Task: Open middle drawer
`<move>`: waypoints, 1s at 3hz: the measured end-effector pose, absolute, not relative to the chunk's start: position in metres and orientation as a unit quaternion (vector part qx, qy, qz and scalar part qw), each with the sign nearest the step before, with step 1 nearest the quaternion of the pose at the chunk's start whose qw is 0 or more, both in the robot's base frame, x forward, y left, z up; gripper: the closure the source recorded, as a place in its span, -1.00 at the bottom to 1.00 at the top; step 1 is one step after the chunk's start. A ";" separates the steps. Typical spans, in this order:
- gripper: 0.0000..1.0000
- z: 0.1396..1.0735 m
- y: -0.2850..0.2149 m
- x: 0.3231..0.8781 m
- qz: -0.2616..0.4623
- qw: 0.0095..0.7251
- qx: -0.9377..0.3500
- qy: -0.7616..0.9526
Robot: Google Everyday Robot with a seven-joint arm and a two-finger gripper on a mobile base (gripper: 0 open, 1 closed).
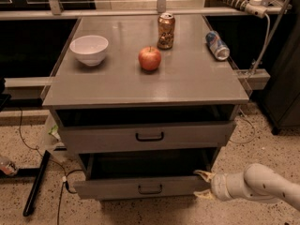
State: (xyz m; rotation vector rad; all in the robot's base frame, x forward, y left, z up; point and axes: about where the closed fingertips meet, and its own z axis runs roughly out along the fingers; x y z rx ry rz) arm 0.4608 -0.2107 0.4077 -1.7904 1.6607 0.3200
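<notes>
**Middle drawer out, hand at its right end**

The middle drawer (117, 187) sits below the top drawer (108, 138). It is pulled well out of the cabinet, so its dark inside shows above the front panel. The hand (202, 184) is low on the right, at the right end of the drawer front. Its two fingers (204, 175) are spread apart, one by the upper edge and one by the lower, gripping nothing. The black handle (150, 189) in the centre is untouched. The opening looks nearly or fully done. The next move is probably a last short pull outward, or backing the hand straight away without nudging the drawer shut.
</notes>
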 end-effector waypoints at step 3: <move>1.00 0.427 -0.211 0.461 0.123 0.333 -0.686 0.636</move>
